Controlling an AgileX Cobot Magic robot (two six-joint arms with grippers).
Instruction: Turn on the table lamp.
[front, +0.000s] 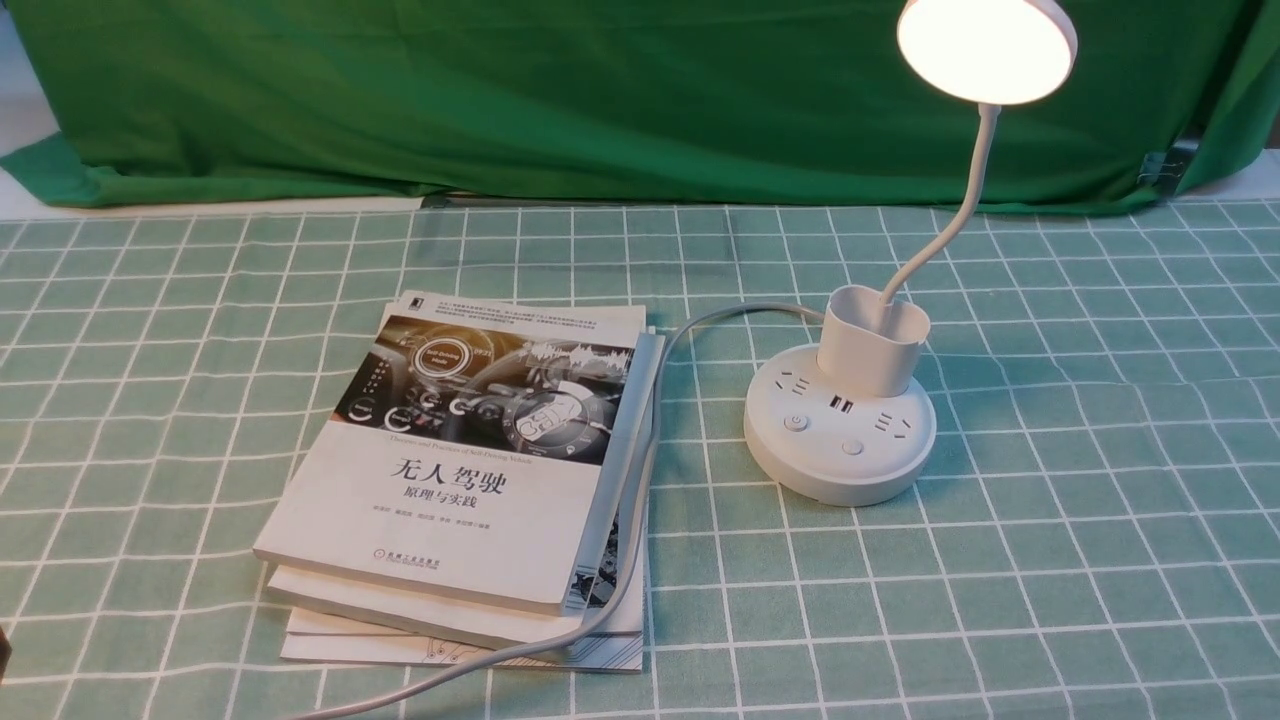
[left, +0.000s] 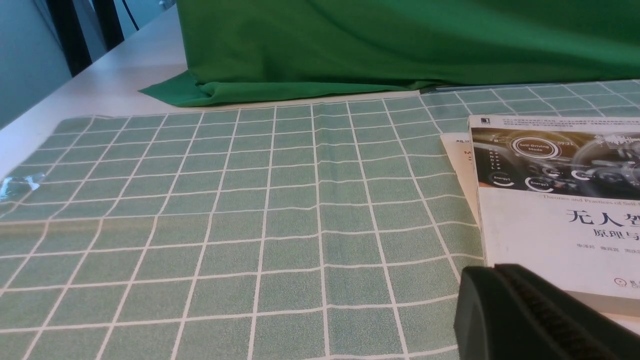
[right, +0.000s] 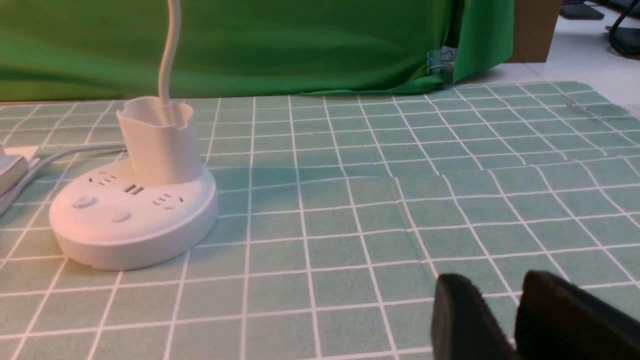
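The table lamp stands at the right of the checked cloth. Its round disc head (front: 987, 45) glows warm white on top of a thin bent neck. The neck rises out of a cup-shaped holder (front: 873, 340) on the round puck base (front: 840, 440), which carries sockets and two buttons (front: 796, 423). In the right wrist view the base (right: 135, 220) lies well off to one side of my right gripper (right: 497, 281), whose fingers stand slightly apart with nothing between them. My left gripper (left: 495, 268) is shut and empty, beside the books. Neither arm shows in the front view.
A stack of books (front: 470, 470) lies left of the lamp, and the lamp's white cable (front: 640, 480) runs along its right edge toward the front. A green backdrop cloth (front: 600, 90) closes off the far side, held by a metal clip (right: 440, 62).
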